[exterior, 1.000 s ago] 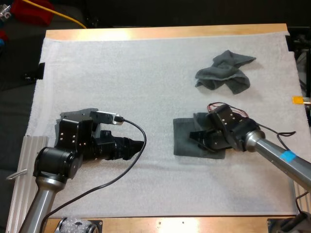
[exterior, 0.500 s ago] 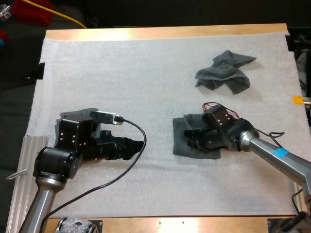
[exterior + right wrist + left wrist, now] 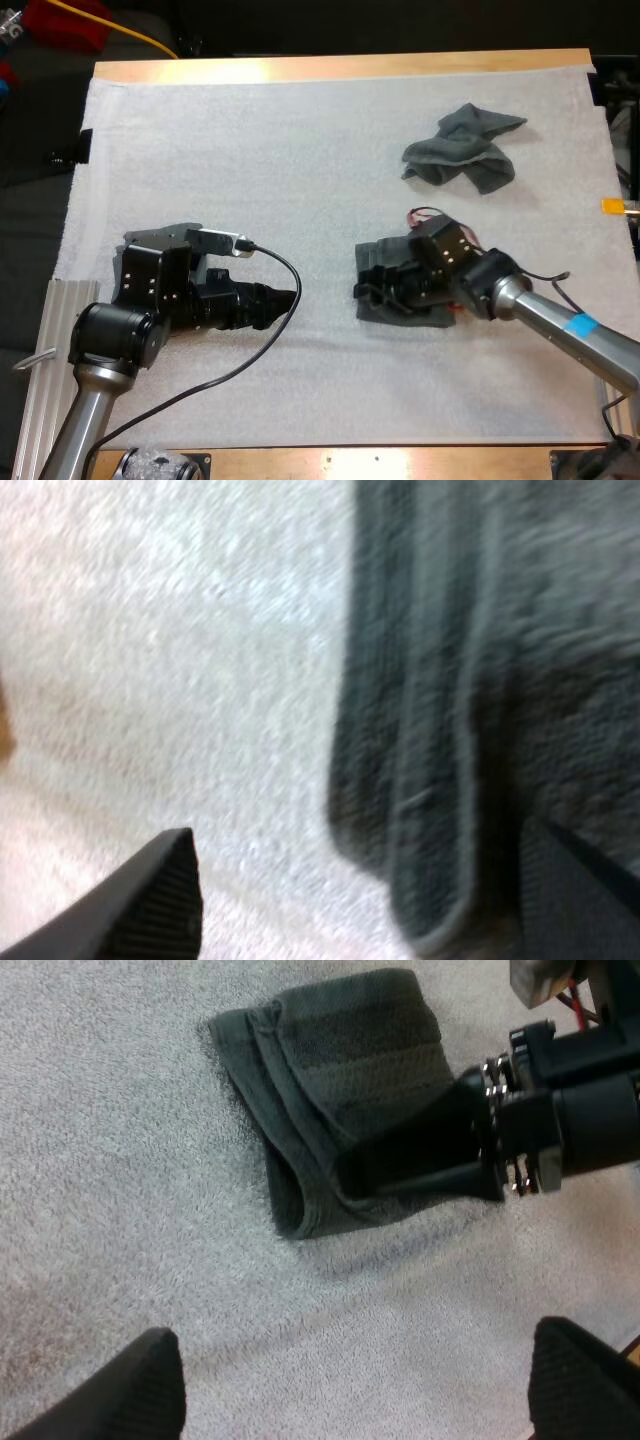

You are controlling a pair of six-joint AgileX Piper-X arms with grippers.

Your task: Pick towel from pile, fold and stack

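A dark grey-green towel, folded (image 3: 400, 300), lies flat on the white mat (image 3: 300, 160) right of centre. My right gripper (image 3: 372, 285) hovers low over the towel's left edge, open, with the fingers (image 3: 150, 905) standing wide apart; the folded towel's layered edge (image 3: 440, 730) lies beneath them. A crumpled towel (image 3: 462, 147) sits at the back right. My left gripper (image 3: 288, 298) rests at the left of the mat, pointing right, open and holding nothing. From the left wrist, the folded towel (image 3: 340, 1080) is ahead, with the right gripper (image 3: 430, 1165) on its near edge.
The wooden table edge (image 3: 340, 66) runs along the far side. A ribbed metal rail (image 3: 45, 340) lies by the mat's left front. A wide stretch of bare mat separates the two grippers.
My right gripper has opened from shut and slid left across the folded towel to its left edge. The left arm has not moved.
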